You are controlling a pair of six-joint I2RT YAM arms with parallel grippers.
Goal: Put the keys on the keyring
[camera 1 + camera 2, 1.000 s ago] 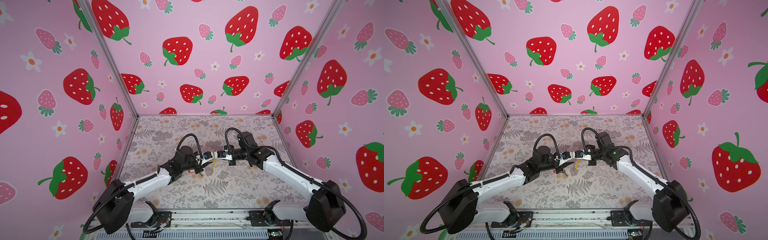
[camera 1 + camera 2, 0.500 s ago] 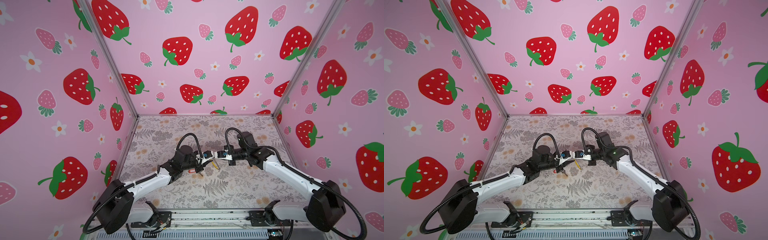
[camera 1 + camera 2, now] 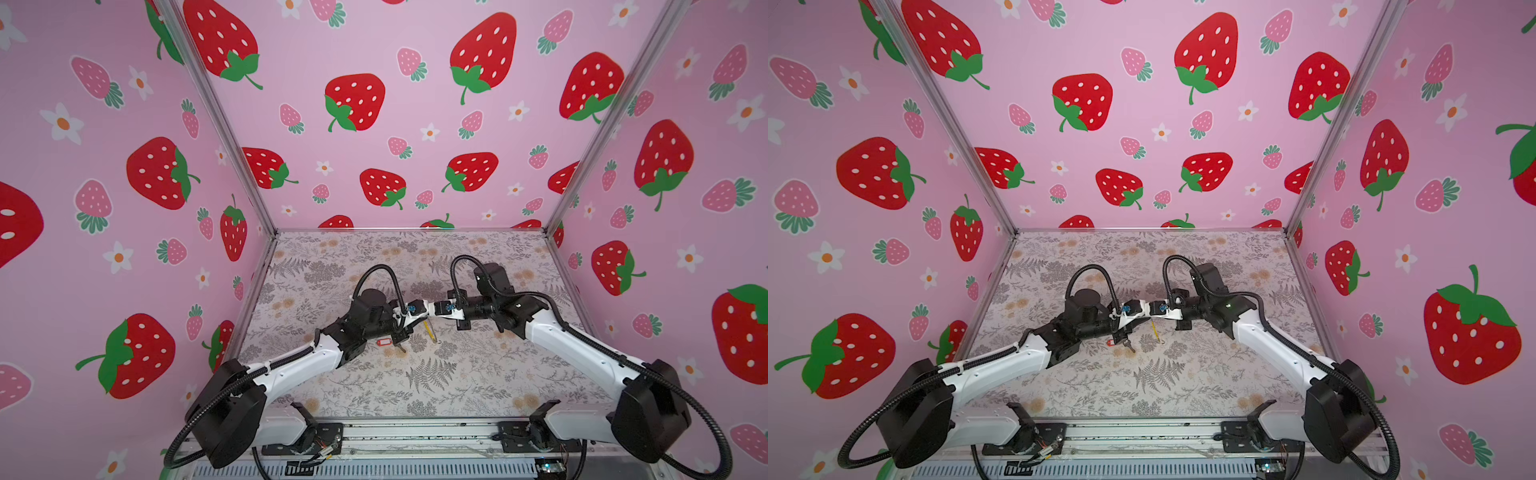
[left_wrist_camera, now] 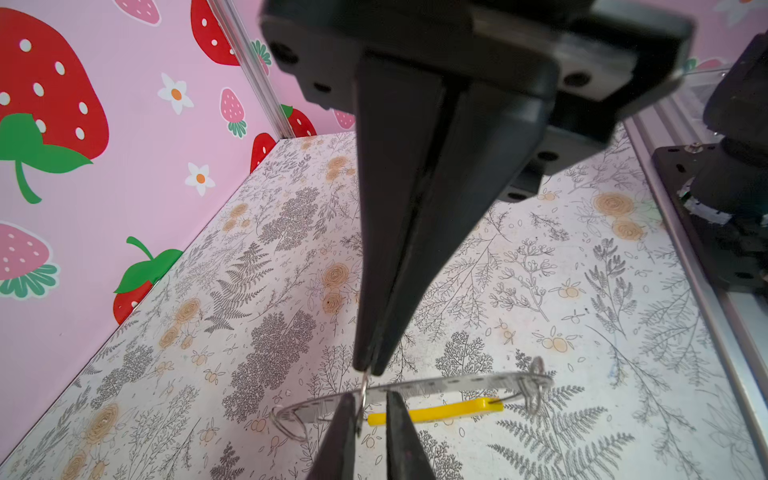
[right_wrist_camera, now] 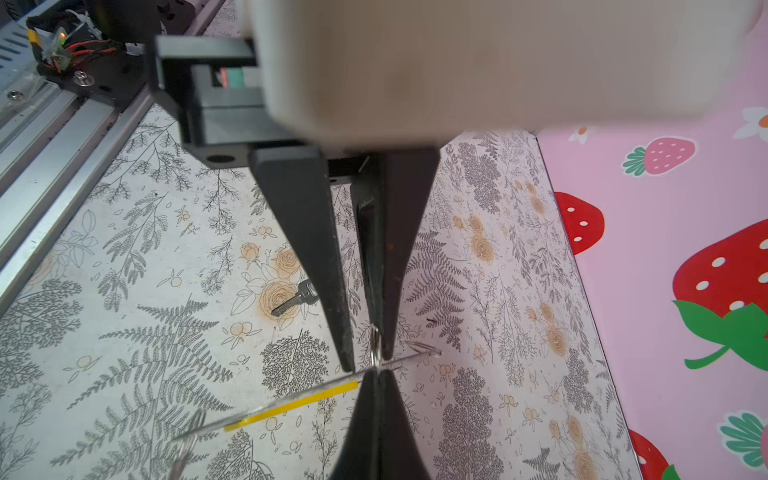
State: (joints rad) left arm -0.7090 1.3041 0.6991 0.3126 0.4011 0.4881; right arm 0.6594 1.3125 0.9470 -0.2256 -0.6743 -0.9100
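The keyring (image 4: pixel 436 411), a thin grey hoop with a yellow segment, hangs above the floral table where both grippers meet; it also shows in both top views (image 3: pixel 429 330) (image 3: pixel 1155 331) and in the right wrist view (image 5: pixel 291 405). My right gripper (image 5: pixel 376 374) is shut on a small wire loop at the hoop and carries it. My left gripper (image 4: pixel 370 395) stands narrowly open, its fingers on either side of that loop. One of the keys (image 5: pixel 297 299) lies on the table under the left arm, with its red-framed tag (image 3: pixel 384 341) beside it.
Pink strawberry walls (image 3: pixel 124 249) close in the table on three sides. A metal rail (image 3: pixel 415 434) with both arm bases runs along the front edge. The right arm's base (image 4: pixel 731 187) shows close by in the left wrist view.
Both arms have stayed almost in place with their tips together. The hanging yellow segment of the keyring has swung slightly.
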